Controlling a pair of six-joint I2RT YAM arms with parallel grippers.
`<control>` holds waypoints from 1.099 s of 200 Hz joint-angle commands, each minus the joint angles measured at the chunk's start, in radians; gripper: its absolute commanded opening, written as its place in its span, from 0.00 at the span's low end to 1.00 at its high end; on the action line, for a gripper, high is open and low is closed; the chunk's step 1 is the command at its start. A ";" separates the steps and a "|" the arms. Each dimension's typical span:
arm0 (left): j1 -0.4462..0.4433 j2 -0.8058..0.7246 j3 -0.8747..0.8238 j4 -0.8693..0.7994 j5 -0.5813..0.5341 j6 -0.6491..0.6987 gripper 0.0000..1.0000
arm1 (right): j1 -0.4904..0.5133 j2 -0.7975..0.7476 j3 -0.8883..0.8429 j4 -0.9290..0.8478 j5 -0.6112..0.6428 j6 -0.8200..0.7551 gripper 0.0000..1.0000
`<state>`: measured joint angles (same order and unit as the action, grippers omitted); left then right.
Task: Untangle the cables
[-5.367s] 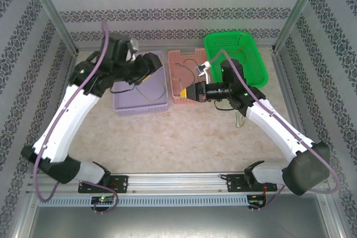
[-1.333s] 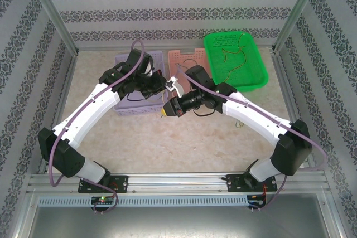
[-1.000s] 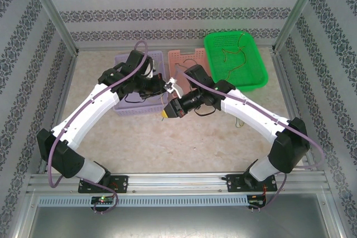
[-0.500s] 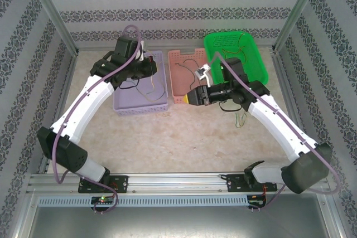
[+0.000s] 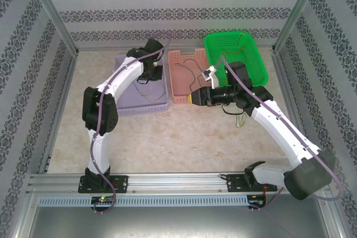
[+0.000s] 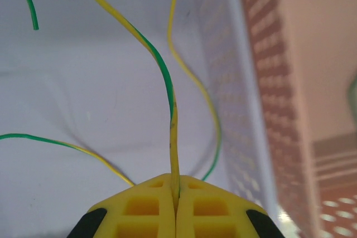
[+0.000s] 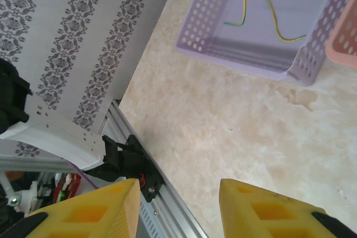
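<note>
My left gripper (image 5: 152, 74) hangs over the lilac basket (image 5: 139, 108). In the left wrist view its yellow fingers (image 6: 145, 210) are shut on a green-and-yellow cable (image 6: 165, 82), which rises from the fingertips. More green-yellow cable (image 5: 146, 88) lies on the basket floor. My right gripper (image 5: 194, 97) is at the front of the pink basket (image 5: 179, 85), open with nothing between its fingers (image 7: 106, 210). A thin dark cable (image 5: 192, 66) lies in the pink basket. Further thin cables (image 5: 227, 54) lie in the green basket (image 5: 251, 54).
A loose thin cable (image 5: 241, 118) lies on the beige table beside the right forearm. The three baskets stand in a row at the back. Patterned walls and metal posts close in the table; an aluminium rail (image 5: 178, 181) runs along the near edge.
The left arm has swung, lowering its gripper over the right side of the lilac basket. The right gripper pulled back from the lilac basket's front to the pink basket.
</note>
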<state>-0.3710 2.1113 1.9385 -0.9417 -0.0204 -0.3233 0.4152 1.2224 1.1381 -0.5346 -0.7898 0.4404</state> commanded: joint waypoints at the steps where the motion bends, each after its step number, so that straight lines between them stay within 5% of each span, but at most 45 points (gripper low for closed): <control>1: 0.012 0.055 0.040 -0.099 -0.053 0.065 0.00 | -0.009 -0.058 -0.033 -0.017 0.054 0.020 0.42; 23: 0.008 0.099 0.021 -0.084 -0.048 0.092 0.01 | -0.019 -0.092 -0.059 -0.032 0.089 0.026 0.44; 45: -0.005 0.098 0.033 -0.072 -0.070 0.110 0.37 | -0.034 -0.122 -0.070 -0.074 0.152 0.028 0.44; 77: -0.025 0.053 0.097 -0.080 -0.117 0.084 0.65 | -0.073 -0.176 -0.104 -0.105 0.295 0.059 0.45; 119: -0.039 -0.047 0.201 -0.136 -0.122 -0.007 0.69 | -0.137 -0.210 -0.119 -0.188 0.533 0.104 0.40; 147: -0.045 -0.166 0.153 -0.110 0.028 -0.126 0.68 | -0.251 -0.203 -0.151 -0.323 0.711 0.201 0.39; 182: -0.105 -0.343 -0.154 0.128 0.327 -0.329 0.63 | -0.402 -0.157 -0.258 -0.336 0.704 0.294 0.38; 220: -0.263 -0.427 -0.397 0.295 0.376 -0.432 0.61 | -0.488 -0.060 -0.341 -0.189 0.668 0.287 0.46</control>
<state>-0.5488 1.6829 1.6402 -0.7815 0.2588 -0.6411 -0.0399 1.1072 0.8268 -0.8070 -0.1272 0.7082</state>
